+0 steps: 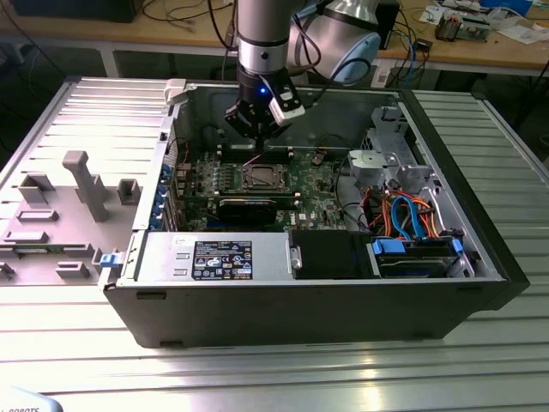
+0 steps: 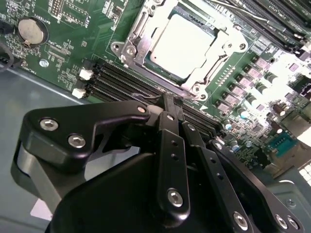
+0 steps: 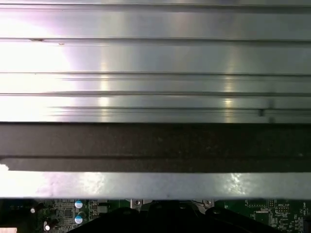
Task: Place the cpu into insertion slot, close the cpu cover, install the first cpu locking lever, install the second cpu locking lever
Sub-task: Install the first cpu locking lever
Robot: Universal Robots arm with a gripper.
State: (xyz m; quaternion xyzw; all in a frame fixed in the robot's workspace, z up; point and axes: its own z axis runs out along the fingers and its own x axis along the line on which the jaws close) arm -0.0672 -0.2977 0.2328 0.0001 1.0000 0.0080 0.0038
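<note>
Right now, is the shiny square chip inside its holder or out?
In. The cpu lies flat inside the insertion slot, with the cpu cover framing its edges.

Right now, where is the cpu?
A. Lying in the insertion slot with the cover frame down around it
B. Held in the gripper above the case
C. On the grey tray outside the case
A: in the second wrist view the cpu lies flat in the insertion slot, the cpu cover framing it, while the gripper is shut with nothing between its fingertips.
</note>
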